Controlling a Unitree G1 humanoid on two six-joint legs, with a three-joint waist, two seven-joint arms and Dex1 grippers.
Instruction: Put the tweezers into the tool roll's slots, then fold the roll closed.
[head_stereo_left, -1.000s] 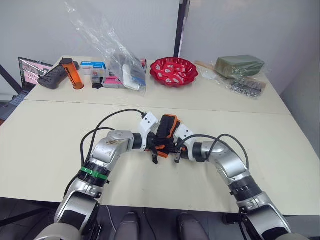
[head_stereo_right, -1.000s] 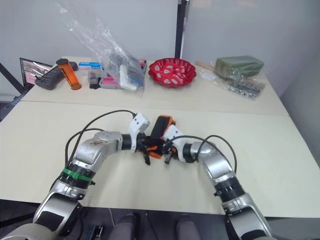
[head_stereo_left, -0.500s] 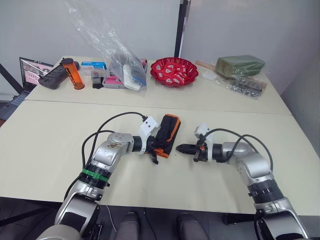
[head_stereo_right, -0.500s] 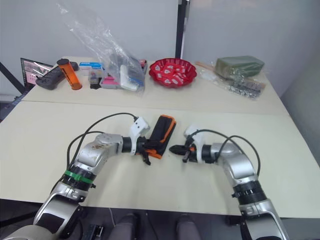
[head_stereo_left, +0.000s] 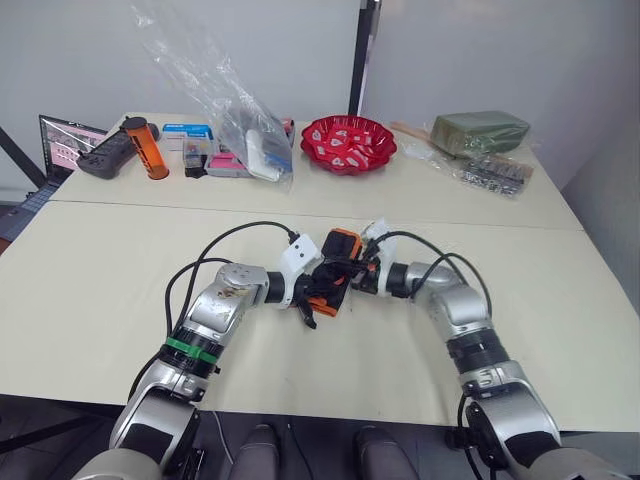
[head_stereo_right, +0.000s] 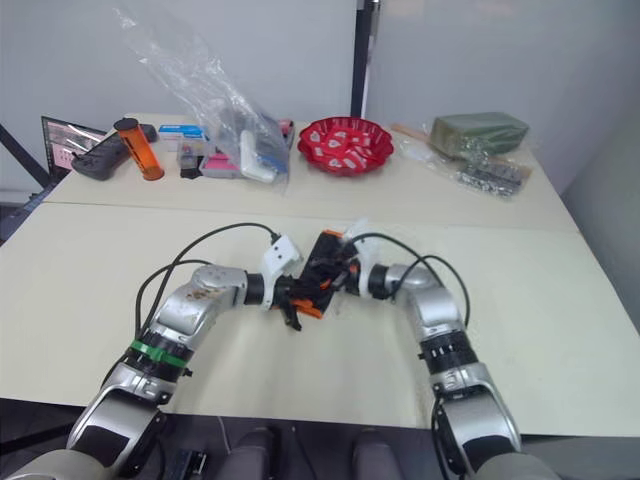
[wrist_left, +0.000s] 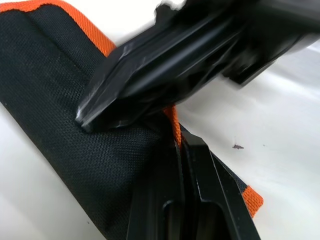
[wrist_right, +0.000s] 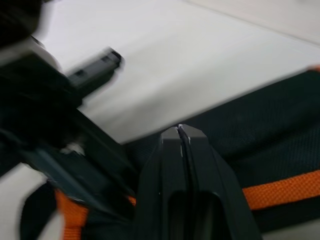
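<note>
Right claw (head_stereo_left: 352, 272) swung back, clenched, onto tool roll (head_stereo_left: 335, 268); left claw (head_stereo_left: 320, 290) grips it.

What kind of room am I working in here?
Probably a lab or office workspace: pale plain tables pushed together, a laptop at the far left edge, and a clear plastic bag among assorted supplies.

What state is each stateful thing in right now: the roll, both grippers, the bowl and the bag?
Tool roll: folded closed, flat on the table.
Left gripper: shut, on the roll's edge.
Right gripper: shut, over the roll.
Red bowl: upright, holding pieces.
Plastic bag: open, crumpled, upright.
</note>
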